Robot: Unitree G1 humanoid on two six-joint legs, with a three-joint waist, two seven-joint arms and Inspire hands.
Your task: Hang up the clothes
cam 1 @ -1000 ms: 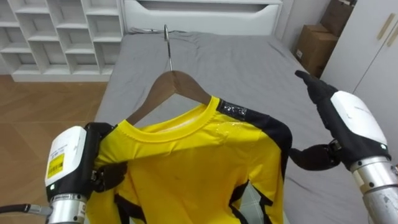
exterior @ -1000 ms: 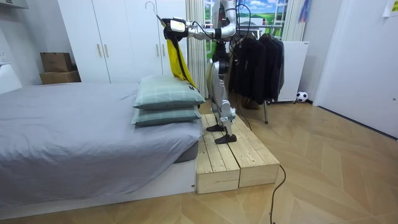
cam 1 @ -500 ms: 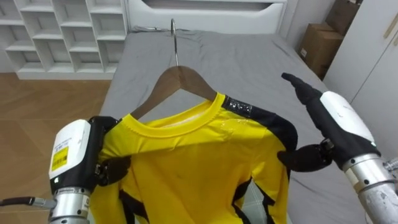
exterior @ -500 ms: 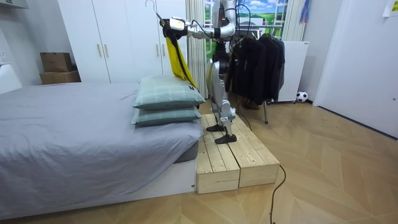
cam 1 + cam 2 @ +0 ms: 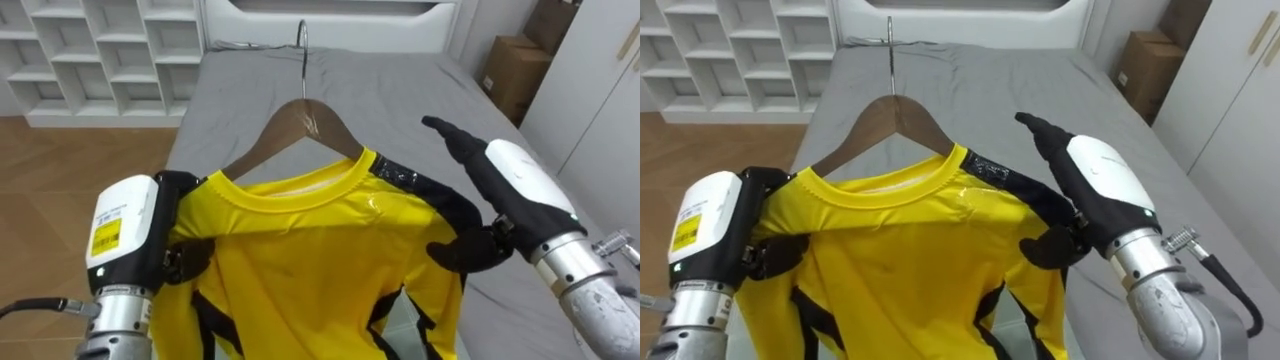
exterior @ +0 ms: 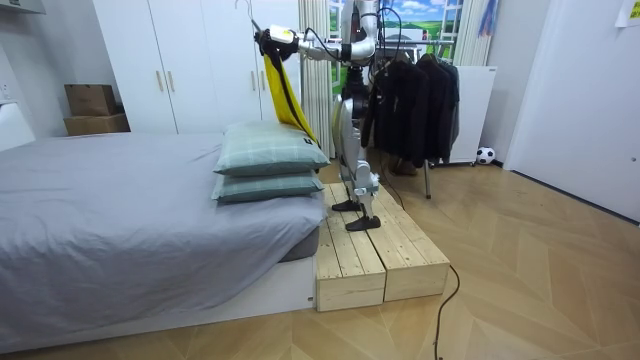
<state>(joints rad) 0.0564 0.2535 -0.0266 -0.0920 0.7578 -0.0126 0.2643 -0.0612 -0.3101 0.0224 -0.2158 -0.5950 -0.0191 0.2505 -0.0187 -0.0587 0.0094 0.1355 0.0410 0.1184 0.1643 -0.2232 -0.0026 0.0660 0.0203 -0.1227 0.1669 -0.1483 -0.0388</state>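
Grey bedding (image 5: 400, 90) stretches out below your raised arms. You stand on a low wooden platform (image 6: 375, 255) at the bed's pillow end, with a rack of dark clothes (image 6: 420, 95) behind you. The yellow shirt with black trim (image 5: 310, 270) hangs on the brown wooden hanger (image 5: 300, 125), held up over the bed, its thin metal hook (image 5: 302, 45) standing free at the top. Your left hand (image 5: 150, 245) has its fingers curled into the shirt's shoulder at the hanger's end and, by my reading, carries the load. Your right hand (image 5: 505, 195) is spread, fingers straight above the black shoulder panel, thumb against the cloth's edge (touching, not pinching, as far as I can judge). The collar sits square on the hanger, but the dressing isn't done; what's next is getting the right hand to grip the far shoulder. Grip firmly with the left hand and close the right hand on the far shoulder so the shirt doesn't slide off. Stay put on that narrow platform, hook upright.
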